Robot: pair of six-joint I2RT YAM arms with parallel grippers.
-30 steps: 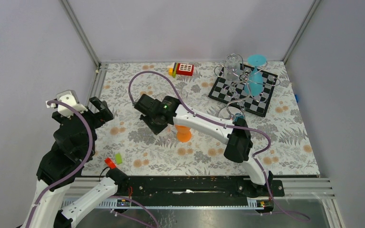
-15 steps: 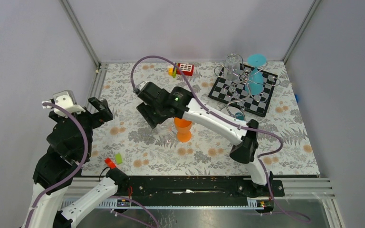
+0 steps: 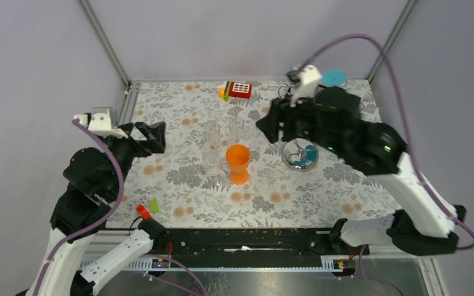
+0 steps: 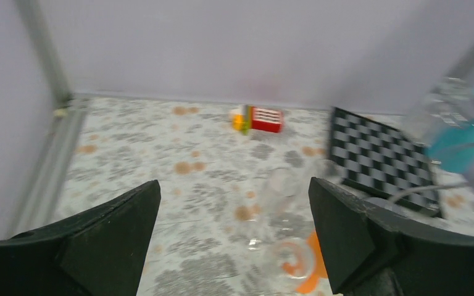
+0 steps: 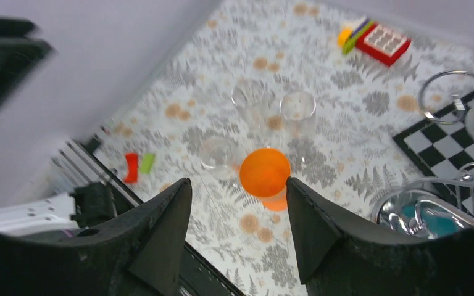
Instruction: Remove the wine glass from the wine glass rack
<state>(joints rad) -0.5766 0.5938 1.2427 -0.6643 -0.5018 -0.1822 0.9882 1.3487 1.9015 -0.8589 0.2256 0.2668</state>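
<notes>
Approach step, I'd judge: right gripper, fingers spread & empty, hovers high over the rack at far right, where a teal wine glass is hung; next move needs a drop, stem pinch & slide-out; left gripper also spread, moving inward.

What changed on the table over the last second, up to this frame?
The right hand had been reaching low over mid-table beside the orange wine glass. It swung up and back right to the wine glass rack, open and empty, uncovering three clear glasses. The left hand edged slightly inward, open. The orange glass and red toy stayed put.
</notes>
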